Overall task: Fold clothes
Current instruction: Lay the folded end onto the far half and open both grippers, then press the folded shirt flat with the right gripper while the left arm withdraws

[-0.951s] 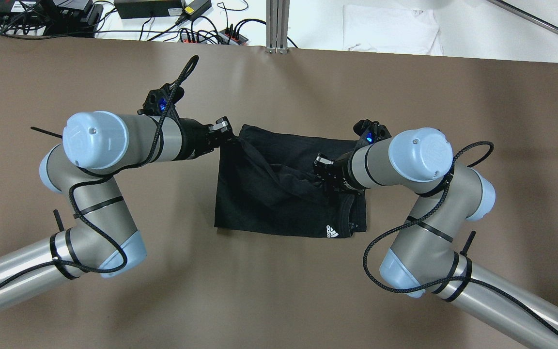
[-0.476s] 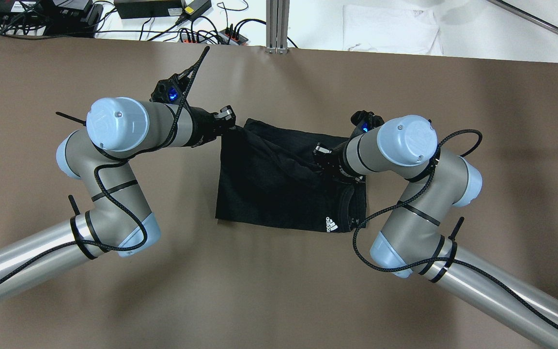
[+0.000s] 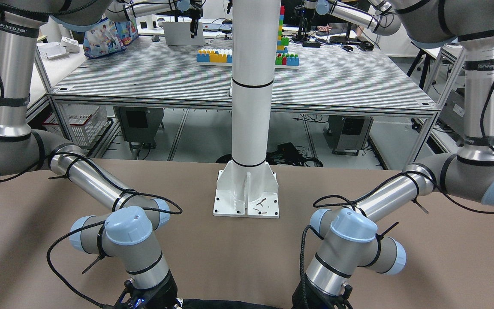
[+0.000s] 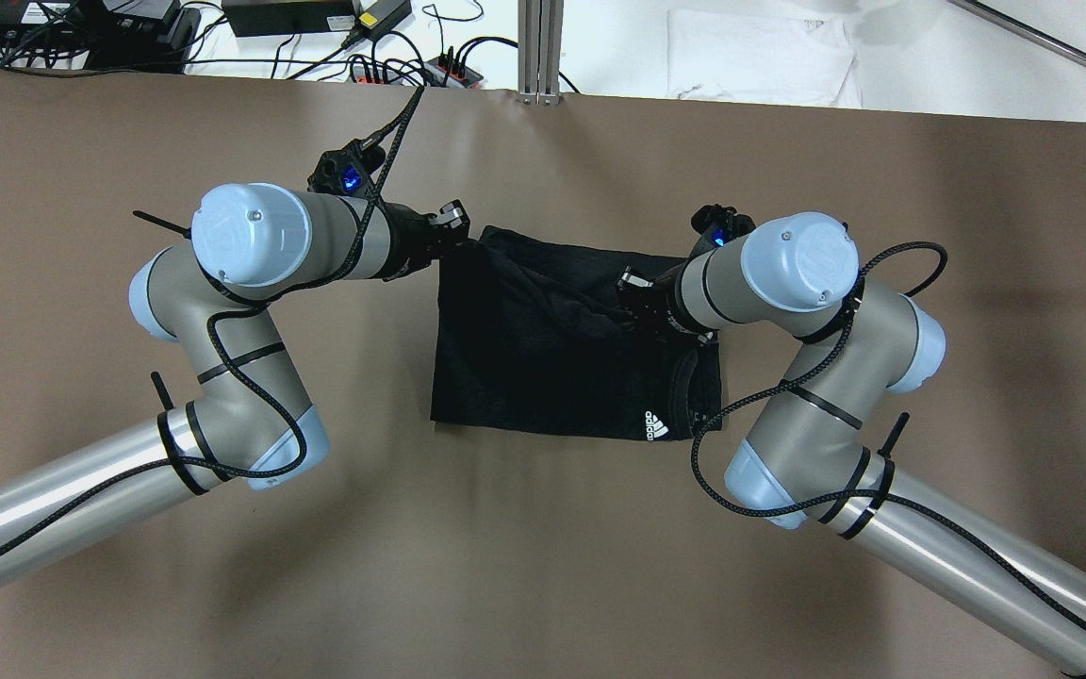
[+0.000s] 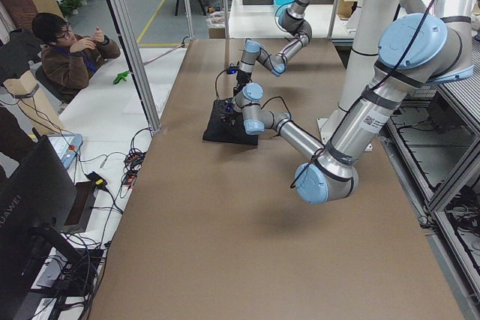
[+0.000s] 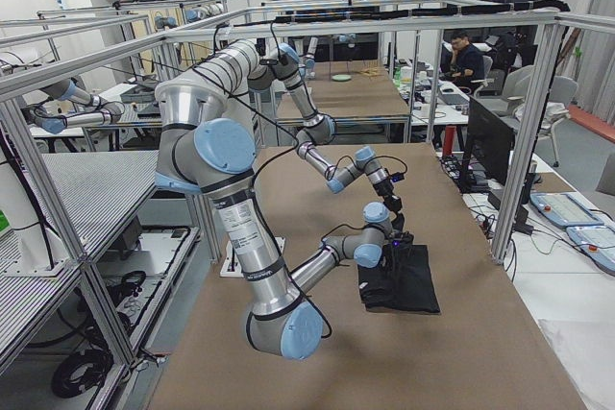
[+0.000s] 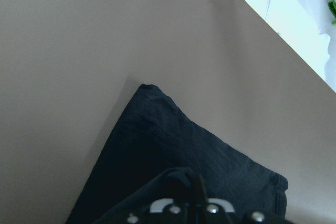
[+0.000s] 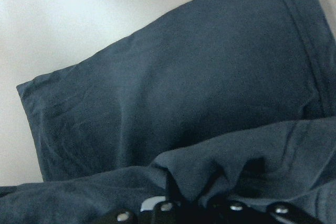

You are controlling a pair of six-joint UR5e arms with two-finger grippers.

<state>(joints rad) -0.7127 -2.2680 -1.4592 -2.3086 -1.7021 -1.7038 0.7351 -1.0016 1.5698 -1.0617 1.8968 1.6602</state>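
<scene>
The clothes are one black garment with a small white logo, lying partly folded at the middle of the brown table. My left gripper is shut on its far-left corner, which is lifted off the table. My right gripper is shut on a bunched fold near the garment's right side. In the left wrist view the cloth rises to the fingers at the bottom edge. The right wrist view shows fabric gathered between the fingers. Only a black sliver of the clothes shows in the front-facing view.
A white pillar's base plate is bolted to the table behind the arms. An aluminium post, power strips and cables line the far edge. A seated person is beyond that edge.
Both grippers have moved toward the table's far edge, carrying the held cloth with them. The garment has slid slightly to the right. The elbows have swung inward.
</scene>
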